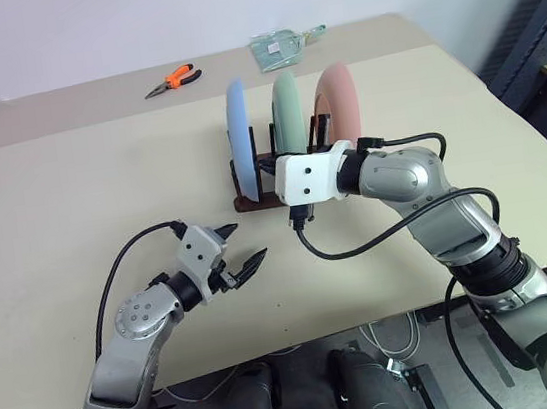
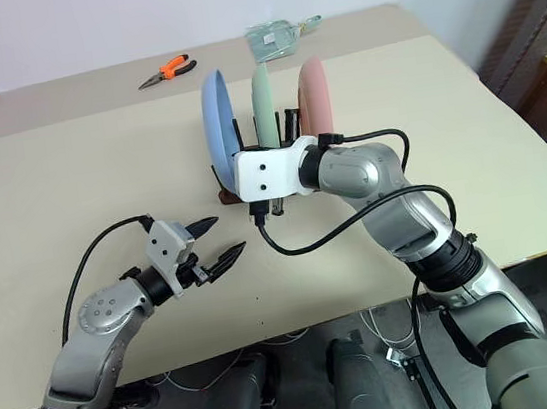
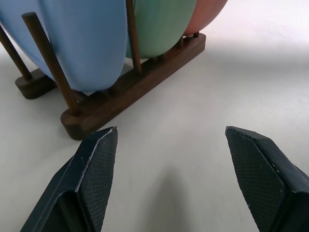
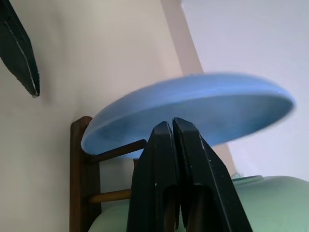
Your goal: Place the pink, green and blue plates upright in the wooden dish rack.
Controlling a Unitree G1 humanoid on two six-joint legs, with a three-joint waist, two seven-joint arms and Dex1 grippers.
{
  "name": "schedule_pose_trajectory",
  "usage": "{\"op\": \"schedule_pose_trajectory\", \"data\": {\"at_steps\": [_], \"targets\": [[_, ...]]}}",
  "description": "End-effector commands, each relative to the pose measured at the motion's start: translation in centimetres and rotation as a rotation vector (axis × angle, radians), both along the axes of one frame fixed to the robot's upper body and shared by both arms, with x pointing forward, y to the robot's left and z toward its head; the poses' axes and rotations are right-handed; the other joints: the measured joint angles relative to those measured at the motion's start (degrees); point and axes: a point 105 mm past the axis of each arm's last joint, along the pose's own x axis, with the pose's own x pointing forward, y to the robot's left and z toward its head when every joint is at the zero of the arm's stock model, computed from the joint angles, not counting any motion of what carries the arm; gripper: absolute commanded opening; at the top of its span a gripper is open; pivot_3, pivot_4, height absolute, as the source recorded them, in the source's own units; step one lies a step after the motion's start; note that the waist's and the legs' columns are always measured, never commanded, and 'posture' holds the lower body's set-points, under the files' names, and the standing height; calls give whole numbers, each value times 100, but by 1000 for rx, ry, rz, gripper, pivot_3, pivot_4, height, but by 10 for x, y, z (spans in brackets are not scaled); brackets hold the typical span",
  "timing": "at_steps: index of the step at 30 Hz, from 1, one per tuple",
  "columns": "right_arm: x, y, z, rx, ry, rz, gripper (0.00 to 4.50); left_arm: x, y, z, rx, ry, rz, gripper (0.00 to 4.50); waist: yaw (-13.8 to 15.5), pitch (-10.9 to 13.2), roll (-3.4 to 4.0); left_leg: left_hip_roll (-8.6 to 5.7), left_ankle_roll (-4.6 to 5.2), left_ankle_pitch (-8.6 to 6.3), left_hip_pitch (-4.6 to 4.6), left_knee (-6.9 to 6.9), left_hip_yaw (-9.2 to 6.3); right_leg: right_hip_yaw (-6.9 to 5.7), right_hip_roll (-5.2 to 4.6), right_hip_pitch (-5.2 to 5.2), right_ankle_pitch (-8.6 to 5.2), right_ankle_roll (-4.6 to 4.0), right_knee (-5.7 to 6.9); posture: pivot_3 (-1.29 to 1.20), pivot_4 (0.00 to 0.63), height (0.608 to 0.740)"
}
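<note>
Nearest the desk's front edge, the left gripper [image 1: 242, 249] hovers just above the surface with its jaws spread wide and nothing between them. Past it, toward the middle of the desk, the wooden dish rack [image 3: 130, 87] carries all three plates upright between its pegs: the blue plate [image 1: 240, 140] at the end nearest the left gripper, the green plate [image 1: 288, 112] in the middle, the pink plate [image 1: 338, 103] at the far end. The right gripper [image 4: 173, 133] has its fingers pressed flat together, holding nothing; its white wrist housing covers the lower parts of the green and pink plates and much of the rack in the head views. Orange-handled pliers [image 1: 174, 77] and a clear plastic dustpan [image 1: 283, 45] lie well apart from the rack, near the desk's far edge. From the left wrist, the rack's near base bar and the plates' lower rims show unobstructed; from the right wrist, the blue plate's rim appears just beyond the clenched fingertips, with one left fingertip [image 4: 19, 50] off to the side.
</note>
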Motion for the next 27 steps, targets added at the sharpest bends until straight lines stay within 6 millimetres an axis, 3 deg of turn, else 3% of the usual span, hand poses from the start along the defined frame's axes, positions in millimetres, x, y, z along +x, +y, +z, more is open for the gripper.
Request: {"op": "schedule_pose_trajectory", "data": {"at_steps": [1, 5, 12, 17, 18, 23, 27], "targets": [[-5, 6, 15, 18, -63, 29, 60, -2, -3, 8, -8, -41, -11, 3655, -1, 0, 0, 0, 0, 0, 0, 0, 0, 0, 0, 0, 0, 0, 0, 0, 150, 740], [-4, 1, 18, 18, -80, 20, 60, -2, -4, 8, -8, -41, -12, 3655, 0, 0, 0, 0, 0, 0, 0, 0, 0, 0, 0, 0, 0, 0, 0, 0, 150, 740], [-23, -46, 42, 96, -31, 47, 60, 2, 8, 8, 7, -44, 18, 3655, 32, 0, 0, -4, 1, 0, 0, 2, -1, 0, -5, 4, 0, 0, -3, 0, 150, 740], [-26, -118, 53, 374, 177, -122, 60, 13, 42, 9, 40, -58, 120, 3655, 39, 0, -1, 1, 1, 0, 2, 1, -2, 0, -4, 7, -1, -1, -2, 0, 150, 740], [-26, -129, 51, 428, 218, -145, 60, 14, 47, 9, 43, -57, 137, 3655, 46, -1, -1, 1, 1, -1, 2, 2, -3, 0, -5, 8, -1, -1, -2, 0, 150, 740], [-15, -178, 2, 532, 364, -311, 60, 23, 81, 6, 78, -85, 269, 3655, 67, -4, -2, 3, 2, -1, 7, 0, 1, 2, -6, 15, -2, -3, -6, 0, 150, 740], [-1, -197, -32, 516, 378, -416, 60, 24, 103, 3, 61, -82, 365, 3655, 77, -3, -1, 3, 2, -1, 10, 4, 6, 5, -7, 15, -3, -5, -5, 0, 150, 740]]}}
